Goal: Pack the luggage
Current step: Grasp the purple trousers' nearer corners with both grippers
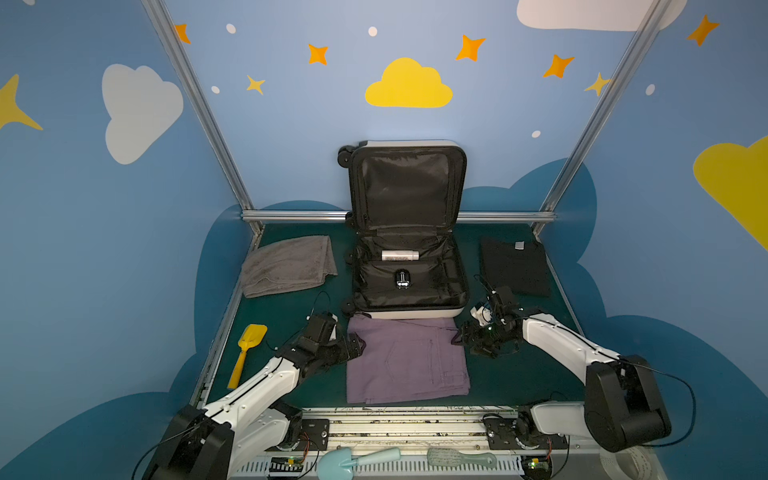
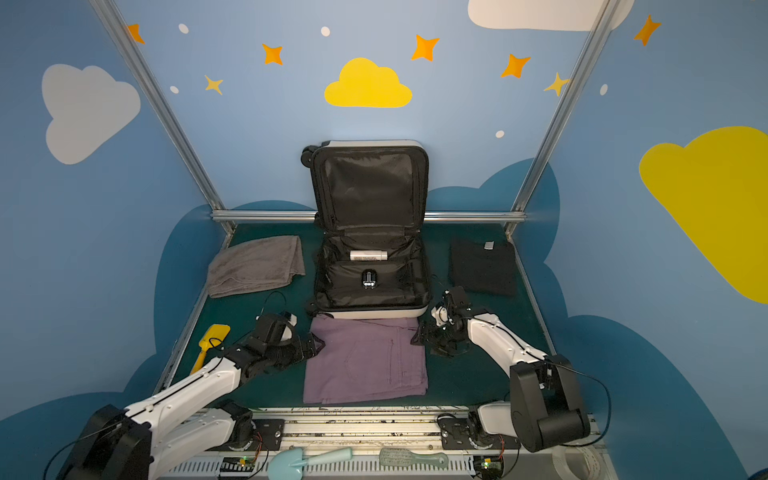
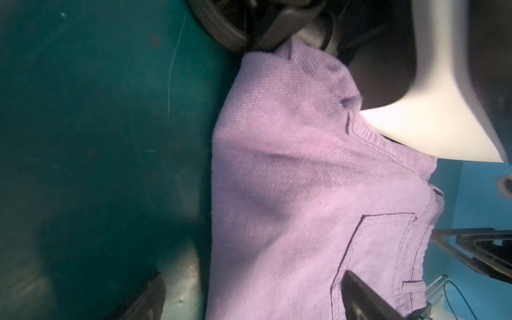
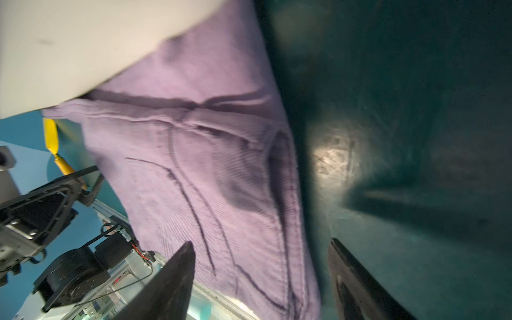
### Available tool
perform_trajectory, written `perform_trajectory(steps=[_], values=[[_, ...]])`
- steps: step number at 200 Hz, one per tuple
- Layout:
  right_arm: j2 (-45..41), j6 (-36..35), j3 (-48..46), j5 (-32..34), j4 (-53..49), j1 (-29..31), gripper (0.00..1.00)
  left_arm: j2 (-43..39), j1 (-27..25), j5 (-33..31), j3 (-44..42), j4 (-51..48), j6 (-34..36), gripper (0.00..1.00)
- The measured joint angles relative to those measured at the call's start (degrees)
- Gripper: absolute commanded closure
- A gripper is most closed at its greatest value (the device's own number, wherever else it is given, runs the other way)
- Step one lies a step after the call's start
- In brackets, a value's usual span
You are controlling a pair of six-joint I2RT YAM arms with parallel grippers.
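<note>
Item: small white hard-shell suitcase (image 1: 415, 312), open at centre far; folded lilac denim trousers (image 1: 407, 361) just near of it, flanked by left gripper (image 1: 360, 345) and right gripper (image 1: 457, 335), both released; next, likely, pinch both edges and lift in.

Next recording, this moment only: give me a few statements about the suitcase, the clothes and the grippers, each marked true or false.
1. The luggage lies open with its lid standing up. True.
2. The purple trousers are already inside the luggage. False: they lie folded on the table in front of it.
3. The left gripper and the right gripper are both open, one at each side of the trousers. True.
4. In both top views the gray towel lies right of the luggage. False: it lies on the left; the black garment is on the right.
5. A white bottle lies inside the luggage. True.
</note>
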Motion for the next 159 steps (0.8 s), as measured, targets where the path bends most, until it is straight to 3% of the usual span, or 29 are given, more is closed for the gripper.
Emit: perform_trajectory(steps=[49,86,119,159], values=[[4.44,-0.11,-0.33,-0.66,3.69,-0.13,0.26,2.16,0.0,0.63,-0.5,4.92,0.15,0.03],[7.82,-0.57,1.03,-4.09,4.39,-0.42,0.32,3.41,0.0,2.03,-1.29,8.57,0.22,0.07],[9.44,-0.66,0.98,-6.36,6.51,-0.39,0.48,5.27,0.0,3.61,-1.31,10.88,0.7,0.13],[10.47,-0.98,0.13,-7.08,8.0,-0.39,0.73,6.49,0.0,4.09,-1.88,12.83,0.94,0.3]])
